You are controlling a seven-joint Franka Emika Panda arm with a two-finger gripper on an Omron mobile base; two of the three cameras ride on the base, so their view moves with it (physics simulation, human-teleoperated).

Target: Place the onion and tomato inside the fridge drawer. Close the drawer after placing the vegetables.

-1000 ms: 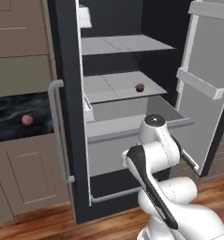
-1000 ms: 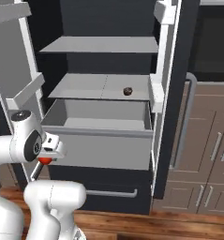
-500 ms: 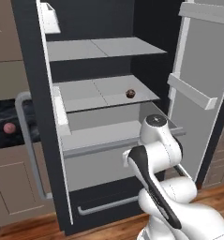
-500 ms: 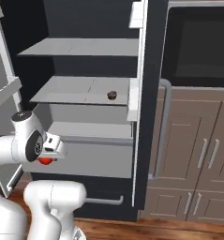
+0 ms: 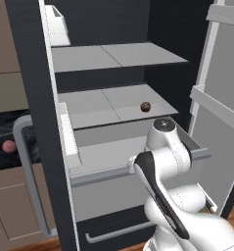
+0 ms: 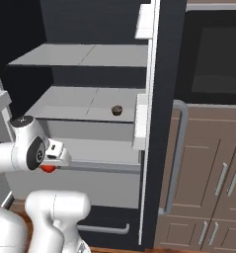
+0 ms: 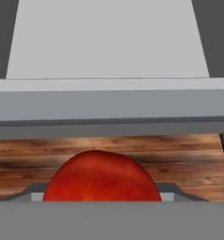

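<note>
Between the tool's [image 6: 49, 167] fingers, tomato [image 7: 101, 176], before fridge drawer [image 7: 108, 103] front

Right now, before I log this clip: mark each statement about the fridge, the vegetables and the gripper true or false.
1. The gripper holds the tomato. True.
2. The fridge drawer is shut. False: it stands pulled out, its inside showing.
3. The onion already lies in the drawer. False: it sits on the dark counter to the left of the fridge.
4. A small dark ball sits on the shelf above the drawer. True.
5. The tomato is inside the drawer. False: the hand view shows it in front of the drawer's front, over the wooden floor.
</note>
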